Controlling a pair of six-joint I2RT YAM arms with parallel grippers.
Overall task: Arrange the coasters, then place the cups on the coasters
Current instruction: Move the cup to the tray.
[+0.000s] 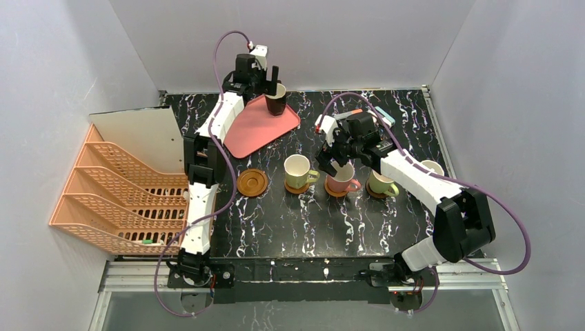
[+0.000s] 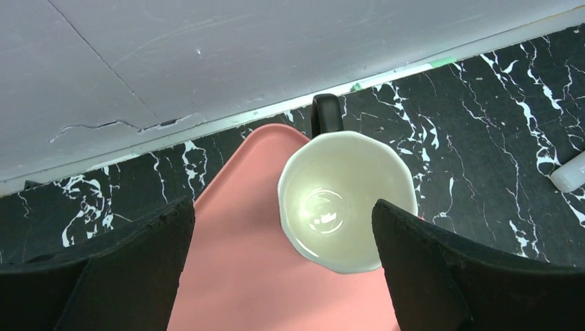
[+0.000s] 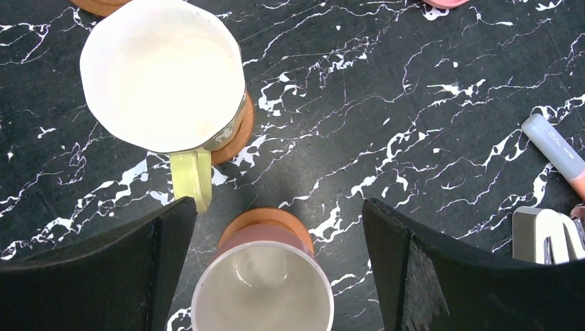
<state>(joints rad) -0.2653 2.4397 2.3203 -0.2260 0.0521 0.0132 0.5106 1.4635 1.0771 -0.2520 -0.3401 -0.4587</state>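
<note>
Pickup of brown mug [image 2: 348, 200] is in hand: left gripper [image 2: 283, 214], spread like right gripper [image 3: 279, 207], must lower and pinch it.

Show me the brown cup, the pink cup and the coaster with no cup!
brown cup [image 1: 276, 103], top view, its dark side
pink cup [image 3: 262, 293], right wrist view, its cream inside
empty coaster [image 1: 253, 182], top view, its middle

Inspection finding: no legible text, label, brand, number or sign in any of the three views. The marker [image 3: 552, 143] at the right edge of the right wrist view is too small and blurred for any print to be read.
</note>
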